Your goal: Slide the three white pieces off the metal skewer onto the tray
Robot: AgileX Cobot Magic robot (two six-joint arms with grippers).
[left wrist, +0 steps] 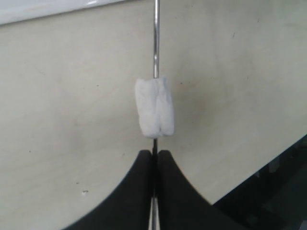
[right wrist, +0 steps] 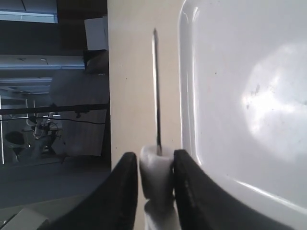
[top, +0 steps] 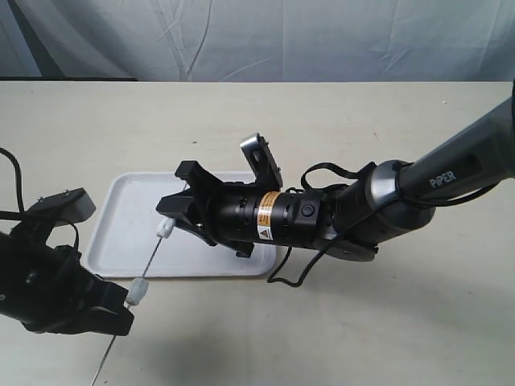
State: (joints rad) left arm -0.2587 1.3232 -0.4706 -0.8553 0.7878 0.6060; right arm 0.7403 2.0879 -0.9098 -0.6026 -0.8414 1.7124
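Note:
The thin metal skewer [top: 150, 261] slants up from my left gripper [top: 122, 310] toward the tray [top: 121, 233]. That gripper is shut on the rod [left wrist: 156, 38], its tips [left wrist: 154, 154] pressed together just behind one white piece [left wrist: 154, 108], which also shows in the exterior view [top: 138, 293]. My right gripper [top: 169, 219] reaches in over the tray's middle. Its fingers [right wrist: 129, 167] sit either side of a second white piece [right wrist: 156, 172] near the skewer's tip [right wrist: 155, 91]. A third white piece [right wrist: 161, 215] sits right behind it on the rod. The skewer's tip is held up over the tray.
The white tray's floor [right wrist: 249, 96] is bare in the right wrist view. Beige tabletop [top: 362, 322] surrounds the tray. The right arm [top: 402, 201] crosses over the tray's right edge. A table edge and dark room [right wrist: 57, 120] lie beyond in the right wrist view.

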